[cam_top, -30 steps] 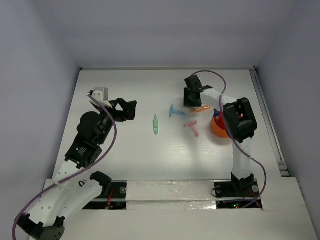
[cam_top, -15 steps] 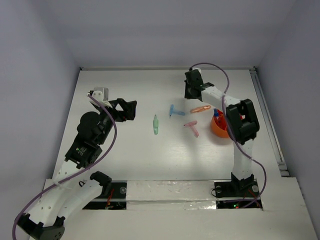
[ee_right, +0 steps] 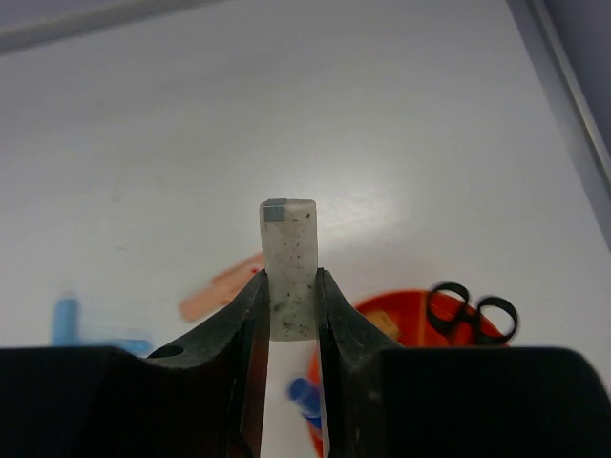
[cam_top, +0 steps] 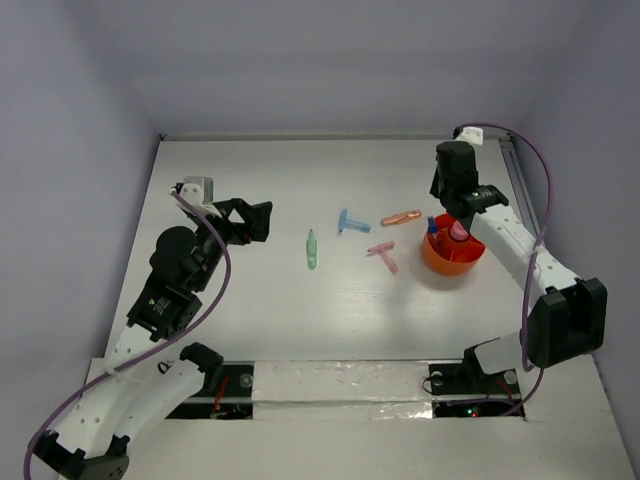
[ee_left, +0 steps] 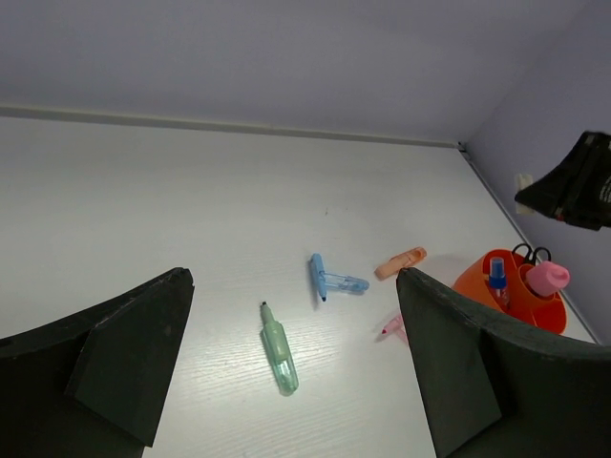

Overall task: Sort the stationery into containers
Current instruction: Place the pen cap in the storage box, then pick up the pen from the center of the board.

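My right gripper (ee_right: 289, 286) is shut on a white speckled block (ee_right: 288, 253) and hangs just behind the orange-red bowl (cam_top: 440, 262); in the top view it is at the back right (cam_top: 452, 195). The bowl holds black-handled scissors (ee_right: 473, 310), a pink tube (ee_left: 547, 278) and a blue piece (ee_left: 497, 277). On the table lie a pale green stick (cam_top: 311, 249), a light blue T-shaped piece (cam_top: 350, 223), a pink T-shaped piece (cam_top: 383, 256) and a salmon piece (cam_top: 401, 218). My left gripper (cam_top: 255, 220) is open and empty, left of the green stick (ee_left: 278, 348).
White table with grey walls on three sides. A metal rail (cam_top: 535, 235) runs along the right edge, close to the bowl. My right arm (cam_top: 520, 260) arches over the right side of the table.
My right arm has swung from the back centre, left of the bowl, over to the right; its gripper now hangs behind the bowl. The salmon piece is uncovered. The left arm has not moved.
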